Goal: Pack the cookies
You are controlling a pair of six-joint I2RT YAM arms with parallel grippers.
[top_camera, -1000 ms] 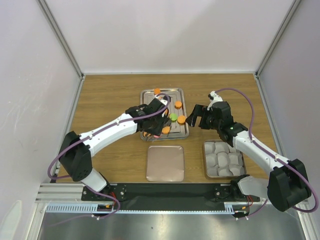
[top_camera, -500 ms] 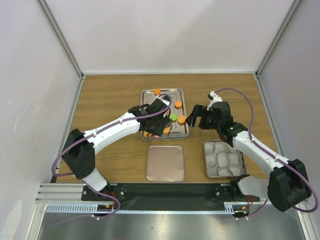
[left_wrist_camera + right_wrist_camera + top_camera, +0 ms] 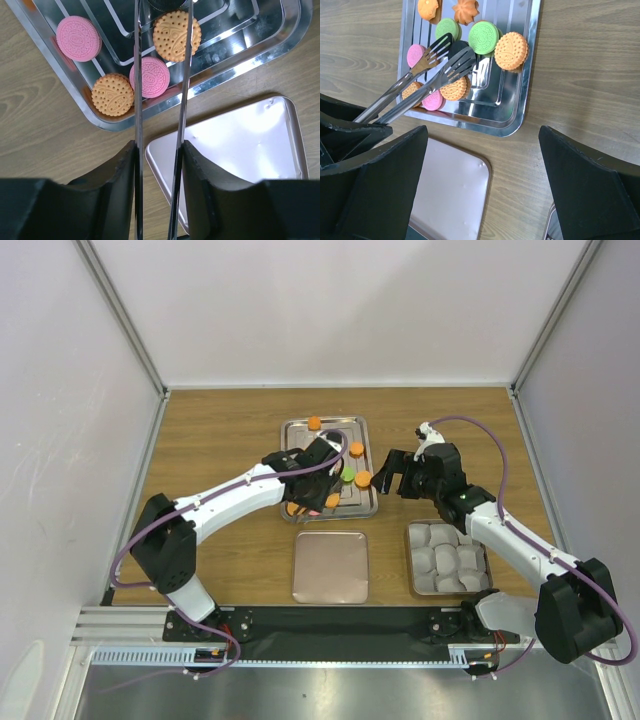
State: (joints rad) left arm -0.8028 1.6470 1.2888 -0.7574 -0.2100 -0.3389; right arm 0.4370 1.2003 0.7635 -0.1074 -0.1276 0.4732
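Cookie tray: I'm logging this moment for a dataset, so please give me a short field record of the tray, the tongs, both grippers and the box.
tray: steel tray holding orange, pink, green and black cookies
tongs: metal tongs, tips at a black cookie; cannot tell whether it is gripped
left gripper: shut on the tongs, above the tray
right gripper: open, empty, at the tray's right side
box: holds paper cups; no cookie seen in them
flat square plate: bare, in front of the tray
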